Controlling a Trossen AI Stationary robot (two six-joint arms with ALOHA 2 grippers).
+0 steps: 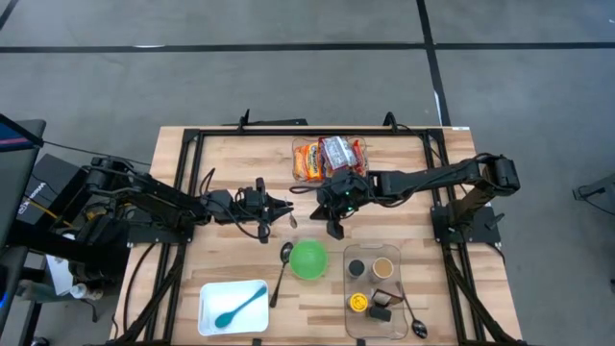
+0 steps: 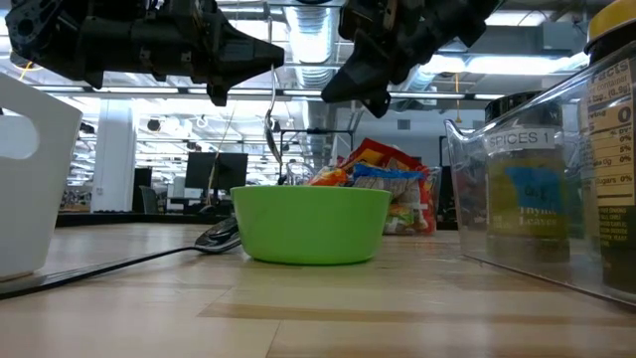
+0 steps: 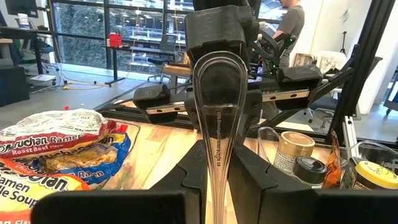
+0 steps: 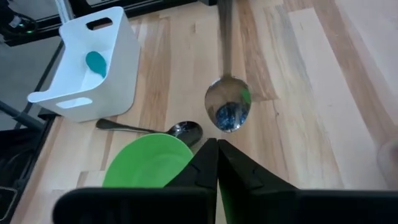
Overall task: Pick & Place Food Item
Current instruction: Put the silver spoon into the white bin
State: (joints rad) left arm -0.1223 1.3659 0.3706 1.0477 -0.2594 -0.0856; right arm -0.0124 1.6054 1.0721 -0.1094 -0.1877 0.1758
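Left gripper [image 1: 284, 210] was clenched on a metal spoon [image 3: 217, 118], held above the middle of the wooden table [image 1: 231, 163]; in the right wrist view the spoon's bowl hung over bare wood just beside the green bowl [image 1: 308, 259]. Right gripper [image 1: 335, 229] was pressed fully together with nothing between its fingers, poised above the table just beyond the green bowl. The ramen packets [image 1: 330, 158] lay in a clear tray [image 1: 297, 146] at the table's far edge, untouched. A second spoon [image 1: 282, 266] lay flat on the table, touching the bowl's side. A white bin [image 1: 233, 308] with a teal spoon [image 1: 241, 306] sat at the near edge; the clear spice container [image 1: 383, 288] stood near the near right corner.
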